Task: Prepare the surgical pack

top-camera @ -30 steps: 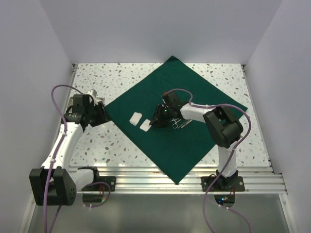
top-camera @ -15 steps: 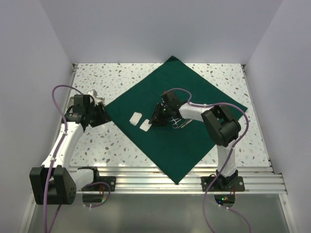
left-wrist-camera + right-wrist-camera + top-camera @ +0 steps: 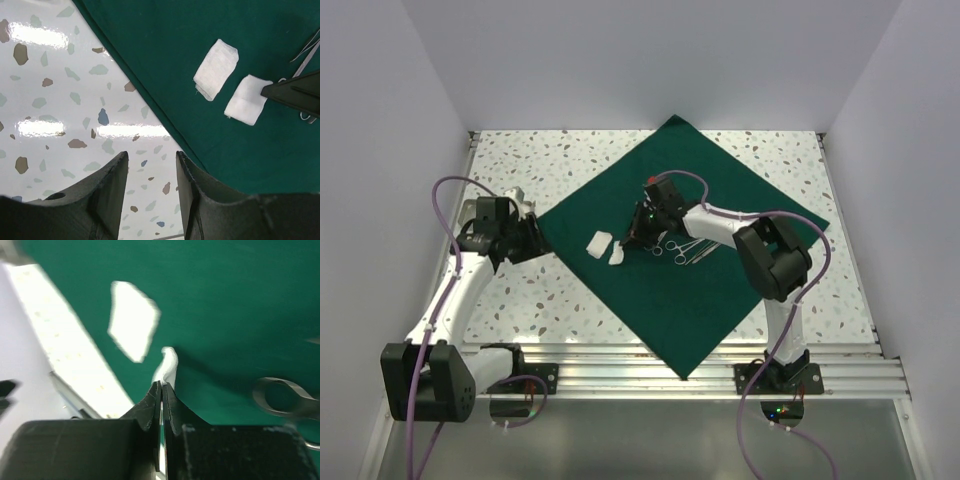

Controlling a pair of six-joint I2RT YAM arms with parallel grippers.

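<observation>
The dark green drape (image 3: 690, 295) lies spread as a diamond on the speckled table. Two white gauze squares rest on its left part: one flat (image 3: 598, 242), the other (image 3: 617, 257) pinched at its edge. My right gripper (image 3: 630, 245) is shut on that second gauze (image 3: 168, 366), which stands up from the cloth at the fingertips; the flat gauze (image 3: 132, 321) lies just beyond. Silver scissor-like instruments (image 3: 682, 250) lie right of the right gripper, with a finger ring (image 3: 285, 399) showing. My left gripper (image 3: 150, 170) hovers open over bare table beside the drape's left edge (image 3: 165, 40), holding nothing.
The speckled tabletop (image 3: 520, 290) shows on all sides of the drape. White walls close in on the left, back and right. An aluminium rail (image 3: 650, 372) with both arm bases runs along the near edge.
My right gripper has shut on the nearer gauze and shifted slightly up and left, tipping that gauze up at its edge. The left arm has stayed put.
</observation>
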